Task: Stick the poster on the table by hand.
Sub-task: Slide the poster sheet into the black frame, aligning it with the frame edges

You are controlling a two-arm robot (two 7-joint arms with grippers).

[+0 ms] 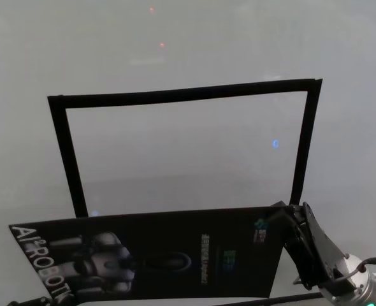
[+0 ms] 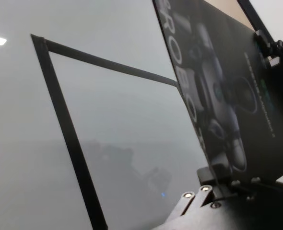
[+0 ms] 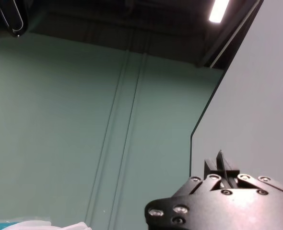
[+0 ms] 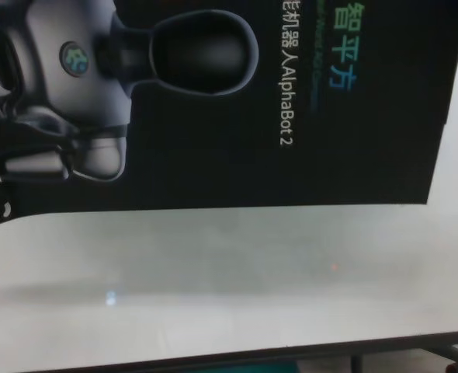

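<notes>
White desk (image 1: 188, 44), black tape frame (image 1: 175, 95) at centre. Poster (image 1: 175, 255) lifted over near edge, right claw (image 1: 289, 220) clamped on right end, left claw (image 2: 213, 184) apparently pinching left end.

Black poster (image 1: 175, 255), white table (image 1: 188, 153)

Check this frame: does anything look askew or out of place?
Yes. The poster is held off the table between the left gripper and right gripper, slanted and well short of the black tape frame. The frame's right strip also leans rather than standing square.
</notes>
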